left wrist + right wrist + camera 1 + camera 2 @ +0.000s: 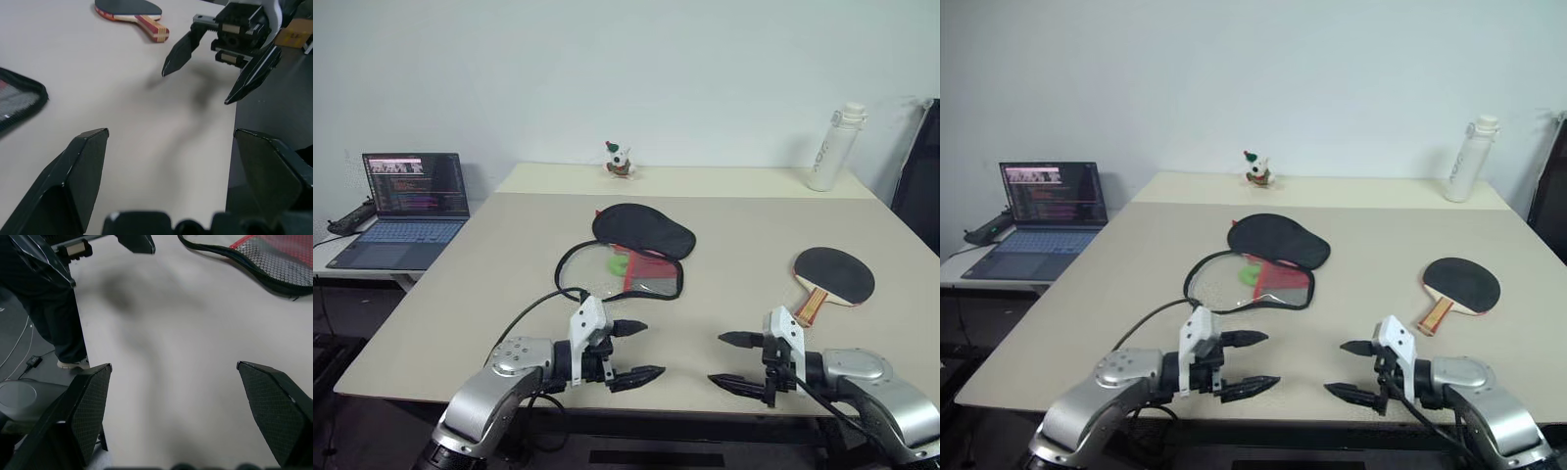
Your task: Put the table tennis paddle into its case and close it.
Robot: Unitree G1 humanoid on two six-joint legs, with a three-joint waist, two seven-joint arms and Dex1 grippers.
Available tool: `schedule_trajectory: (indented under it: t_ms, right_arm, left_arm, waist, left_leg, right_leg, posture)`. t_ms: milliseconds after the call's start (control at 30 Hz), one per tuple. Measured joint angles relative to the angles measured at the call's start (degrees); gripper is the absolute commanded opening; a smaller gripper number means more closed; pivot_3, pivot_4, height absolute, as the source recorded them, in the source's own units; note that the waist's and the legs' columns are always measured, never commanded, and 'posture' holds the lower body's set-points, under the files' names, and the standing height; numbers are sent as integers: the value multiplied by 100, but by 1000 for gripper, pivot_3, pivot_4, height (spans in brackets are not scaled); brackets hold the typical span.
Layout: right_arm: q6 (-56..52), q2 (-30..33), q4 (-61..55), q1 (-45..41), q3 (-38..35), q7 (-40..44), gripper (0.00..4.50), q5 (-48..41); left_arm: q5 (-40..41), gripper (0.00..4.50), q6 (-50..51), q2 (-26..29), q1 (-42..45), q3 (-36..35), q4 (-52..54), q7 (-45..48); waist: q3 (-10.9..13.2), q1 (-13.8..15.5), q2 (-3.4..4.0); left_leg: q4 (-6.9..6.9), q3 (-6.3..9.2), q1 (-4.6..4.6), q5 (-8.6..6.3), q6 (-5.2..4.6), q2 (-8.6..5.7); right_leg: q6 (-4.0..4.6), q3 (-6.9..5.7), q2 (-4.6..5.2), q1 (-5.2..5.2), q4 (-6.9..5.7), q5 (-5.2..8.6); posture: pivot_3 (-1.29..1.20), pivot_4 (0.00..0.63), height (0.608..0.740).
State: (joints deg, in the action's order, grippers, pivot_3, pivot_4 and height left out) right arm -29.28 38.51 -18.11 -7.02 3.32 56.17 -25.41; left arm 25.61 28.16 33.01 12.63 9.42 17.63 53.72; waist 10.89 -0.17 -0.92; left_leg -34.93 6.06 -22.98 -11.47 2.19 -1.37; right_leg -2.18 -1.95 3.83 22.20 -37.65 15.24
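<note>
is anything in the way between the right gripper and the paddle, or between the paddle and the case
Nothing visible. Bare table lies between the open right gripper and the table tennis paddle just beyond it. The stretch from the paddle across to the unzipped case is bare too. The bottle stands far back.

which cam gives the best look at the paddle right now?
Left eye view: the table tennis paddle lies whole and unobstructed on the table, handle toward the robot. Right eye view matches. Left wrist view cuts off the blade at the frame edge.
</note>
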Motion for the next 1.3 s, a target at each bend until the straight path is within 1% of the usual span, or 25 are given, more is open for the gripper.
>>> schedule_trajectory:
  t_ms: [233,333,400,533,633,733,800,867,967,1067,1167,1300]
  right_arm:
    - [-169,250,-235,168,-245,-150,4500,-66]
    - [-276,360,-469,202,-429,-225,4500,-131]
    - [-332,360,-605,226,-569,-354,4500,-186]
    - [-502,326,-801,284,-744,-594,4500,-358]
    - [-619,194,-871,158,-784,-804,4500,-506]
    - [-832,96,-875,-275,-802,-1077,4500,-586]
    - [-1109,70,-927,-642,-835,-1338,4500,-669]
    - [-1660,98,-1029,-967,-908,-1602,4500,-921]
    - [-2161,117,-1129,-1194,-944,-1837,4500,-1200]
    - [-2271,114,-1216,-1220,-905,-1960,4500,-1229]
    - [-2172,124,-1284,-1172,-763,-2027,4500,-1070]
    - [-1849,158,-1454,-748,-656,-1987,4500,-882]
  left_arm:
    - [-129,4456,-211,-301,260,50,-626,50]
    - [-138,4456,-273,-440,539,46,-850,92]
    - [-202,4456,-409,-493,754,44,-1087,109]
    - [-363,4456,-682,-767,1207,40,-1672,110]
    - [-662,4456,-986,-810,1587,46,-2236,106]
    - [-980,4456,-1324,-844,1918,54,-2908,89]
    - [-1133,4456,-1513,-877,2114,108,-3345,119]
    - [-1295,4456,-1758,-994,2396,167,-3967,291]
    - [-1486,4456,-2122,-1184,2843,240,-4815,474]
    - [-1689,4456,-2536,-1386,3339,248,-5680,539]
    - [-1804,4456,-2893,-1457,3564,241,-6202,638]
    - [-2042,4456,-3212,-1576,3810,250,-6910,726]
  waist:
    - [1,22,-2]
    - [2,23,-4]
    - [2,22,-4]
    - [3,20,-5]
    - [3,4,-6]
    - [3,1,-6]
    - [3,6,-7]
    - [4,12,-7]
    - [5,31,-10]
    - [6,26,-11]
    - [6,0,-11]
    - [6,-1,-11]
  left_leg:
    - [-4,0,-1,0,0,-2]
    - [-4,1,-2,0,0,-3]
    - [-3,0,-1,0,0,-3]
    - [-4,-1,-2,0,0,-5]
    - [-4,-3,0,0,0,-10]
    - [-4,-2,2,0,0,-11]
    - [-4,1,0,1,0,-12]
    - [-4,5,-3,1,0,-12]
    - [-3,9,-13,0,0,-16]
    - [-4,8,-18,0,0,-20]
    - [-3,6,-18,0,-1,-18]
    - [-3,8,-18,0,-1,-15]
  right_leg:
    - [-1,0,1,-4,0,-1]
    - [-1,-2,0,-3,1,-1]
    - [-1,-3,-1,-3,1,-1]
    - [-3,-2,-2,-5,1,-2]
    - [-4,-2,-9,-4,1,-3]
    - [-3,-3,-19,-2,-2,-3]
    - [1,-4,-26,-1,-2,-5]
    - [2,-9,-29,1,-1,-5]
    - [2,-15,-30,5,4,-5]
    - [1,-15,-29,6,10,-5]
    - [0,-14,-29,8,11,-5]
    - [0,-19,-33,9,7,-5]
  posture:
    - [0,150,740]
    - [0,150,740]
    - [0,150,740]
    - [0,150,740]
    - [0,150,740]
    - [0,150,740]
    - [0,150,740]
    - [0,150,740]
    - [0,150,740]
    - [0,150,740]
    - [0,150,740]
    - [0,150,740]
